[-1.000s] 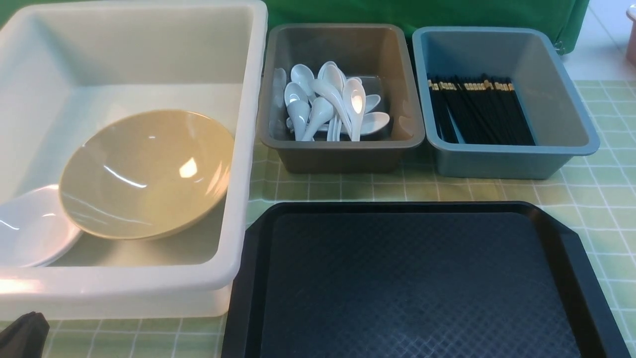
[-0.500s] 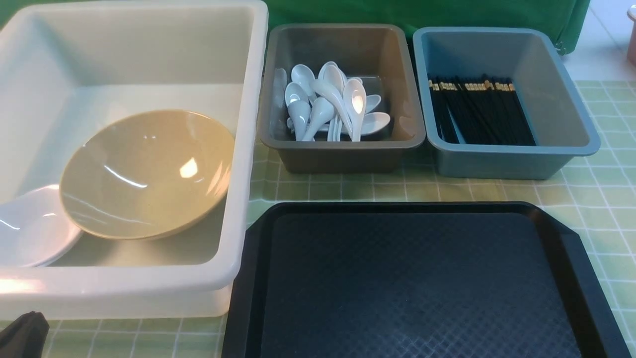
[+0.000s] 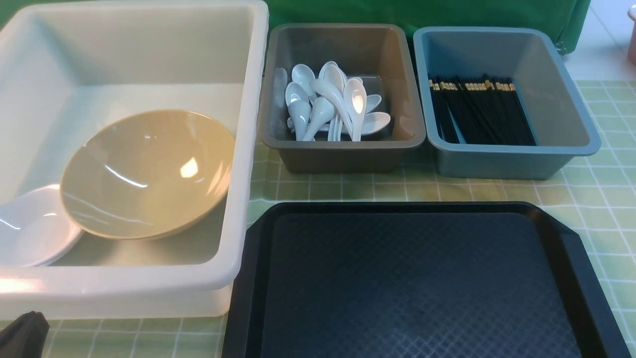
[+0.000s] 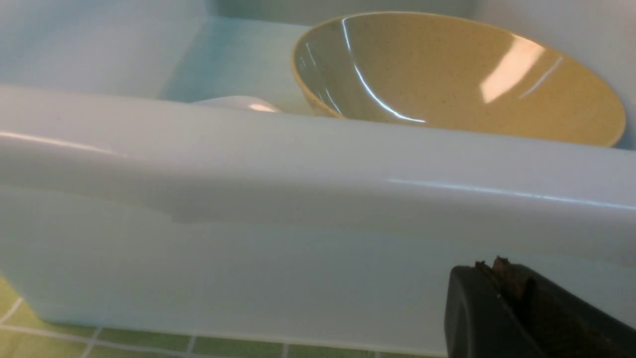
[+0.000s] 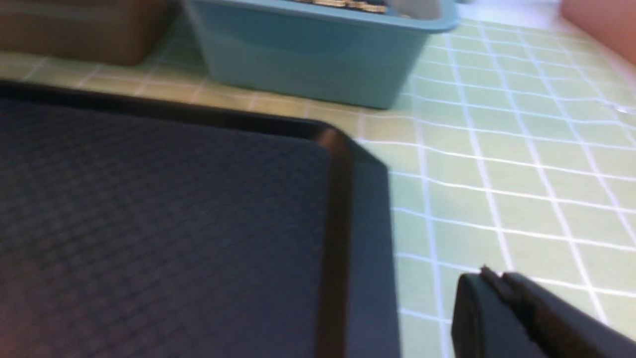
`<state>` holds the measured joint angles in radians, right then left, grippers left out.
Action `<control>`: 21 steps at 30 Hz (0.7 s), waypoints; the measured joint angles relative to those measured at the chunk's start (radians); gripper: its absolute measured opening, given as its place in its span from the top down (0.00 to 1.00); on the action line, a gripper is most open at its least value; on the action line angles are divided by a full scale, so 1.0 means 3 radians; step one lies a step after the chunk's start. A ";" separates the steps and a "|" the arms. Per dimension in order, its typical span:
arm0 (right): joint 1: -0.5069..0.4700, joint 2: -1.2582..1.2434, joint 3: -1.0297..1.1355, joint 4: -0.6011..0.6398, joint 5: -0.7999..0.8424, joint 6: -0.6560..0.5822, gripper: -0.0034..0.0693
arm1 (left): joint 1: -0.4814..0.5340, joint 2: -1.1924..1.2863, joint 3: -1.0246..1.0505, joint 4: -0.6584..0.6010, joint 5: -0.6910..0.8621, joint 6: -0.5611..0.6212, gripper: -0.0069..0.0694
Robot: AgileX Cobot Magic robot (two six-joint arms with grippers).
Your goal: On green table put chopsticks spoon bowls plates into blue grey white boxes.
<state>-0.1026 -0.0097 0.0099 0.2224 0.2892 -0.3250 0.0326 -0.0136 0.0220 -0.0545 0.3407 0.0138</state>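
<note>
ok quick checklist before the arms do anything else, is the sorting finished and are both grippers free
1. Black tray cleared of tableware: ok, nothing lies on it.
2. Tan bowl in the white box: ok, it leans over a white dish at the box's near left.
3. White spoons in the grey box: ok, piled together.
4. Black chopsticks in the blue box: ok, lying side by side.
5. Left gripper free: ok, shut on nothing, low outside the white box's near wall.
6. Right gripper free: ok, nearly shut with nothing seen in it, over the green table beside the tray's corner.
</note>
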 joint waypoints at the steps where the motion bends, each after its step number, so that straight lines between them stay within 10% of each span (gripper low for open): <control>1: 0.0045 0.0000 0.0000 -0.0053 0.0003 0.0059 0.89 | 0.0000 0.0000 0.0000 0.0000 0.0000 0.0000 0.91; 21: 0.0501 0.0000 -0.0005 -0.0335 0.0003 0.0388 0.89 | 0.0000 0.0000 0.0002 0.0000 -0.0009 0.0000 0.91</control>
<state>0.0477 -0.0097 0.0084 0.1220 0.2902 -0.2085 0.0326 -0.0136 0.0227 -0.0545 0.3380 0.0138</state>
